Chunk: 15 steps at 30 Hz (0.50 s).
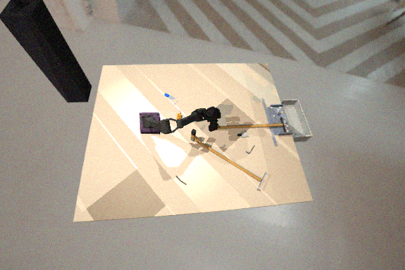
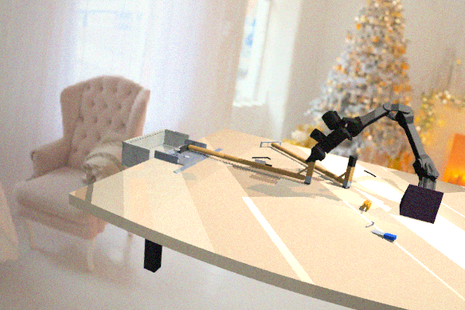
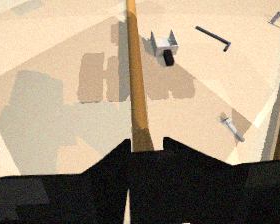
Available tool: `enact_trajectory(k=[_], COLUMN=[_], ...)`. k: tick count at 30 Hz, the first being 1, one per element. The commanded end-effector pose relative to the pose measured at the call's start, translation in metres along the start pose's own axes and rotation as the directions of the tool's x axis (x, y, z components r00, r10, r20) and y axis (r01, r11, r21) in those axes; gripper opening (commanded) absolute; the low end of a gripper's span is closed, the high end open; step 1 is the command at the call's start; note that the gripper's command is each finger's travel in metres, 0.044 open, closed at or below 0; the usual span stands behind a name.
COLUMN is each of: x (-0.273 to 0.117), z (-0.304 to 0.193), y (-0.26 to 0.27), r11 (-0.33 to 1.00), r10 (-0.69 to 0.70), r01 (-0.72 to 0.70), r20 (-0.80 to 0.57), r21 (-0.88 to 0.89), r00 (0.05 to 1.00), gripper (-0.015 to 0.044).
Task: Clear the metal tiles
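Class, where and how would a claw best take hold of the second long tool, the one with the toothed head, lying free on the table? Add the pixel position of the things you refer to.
Probably by the black-topped upright grip (image 1: 193,132) (image 2: 352,160) at its near end, coming from above: it stands clear of the tabletop, while the long wooden shaft (image 1: 230,162) (image 2: 298,157) runs low.

My arm (image 1: 188,119) (image 2: 412,136) rises from its base, elbow bent high, forearm sloping down and outward toward wrist (image 1: 213,113) (image 2: 334,138). Wrist pitched downward at slant, past elbow. My gripper (image 1: 215,128) (image 2: 312,158) (image 3: 146,149) hangs low at arm's end, well out from base, tips lowest. Fingers partly closed, clamped, gap between them narrow. Dark fingers fill bottom of wrist view, one each side.
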<state>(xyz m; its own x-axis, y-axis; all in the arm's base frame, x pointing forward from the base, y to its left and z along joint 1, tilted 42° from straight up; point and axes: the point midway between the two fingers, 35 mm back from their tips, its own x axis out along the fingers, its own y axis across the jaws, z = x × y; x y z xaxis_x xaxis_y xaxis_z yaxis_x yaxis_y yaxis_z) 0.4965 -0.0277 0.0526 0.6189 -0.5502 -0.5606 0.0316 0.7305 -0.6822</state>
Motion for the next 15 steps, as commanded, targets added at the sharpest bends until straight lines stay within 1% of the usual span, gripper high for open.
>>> enact_trajectory(k=[1,15], x=[0.002,0.013], z=[0.007,0.020], y=[0.000,0.000], r11=[1.000,1.000], r10=[0.004,0.003], r01=[-0.004,-0.003], r20=[0.009,0.009], r21=[-0.001,0.000], r00=[1.000,1.000], gripper=[0.0000,0.0000])
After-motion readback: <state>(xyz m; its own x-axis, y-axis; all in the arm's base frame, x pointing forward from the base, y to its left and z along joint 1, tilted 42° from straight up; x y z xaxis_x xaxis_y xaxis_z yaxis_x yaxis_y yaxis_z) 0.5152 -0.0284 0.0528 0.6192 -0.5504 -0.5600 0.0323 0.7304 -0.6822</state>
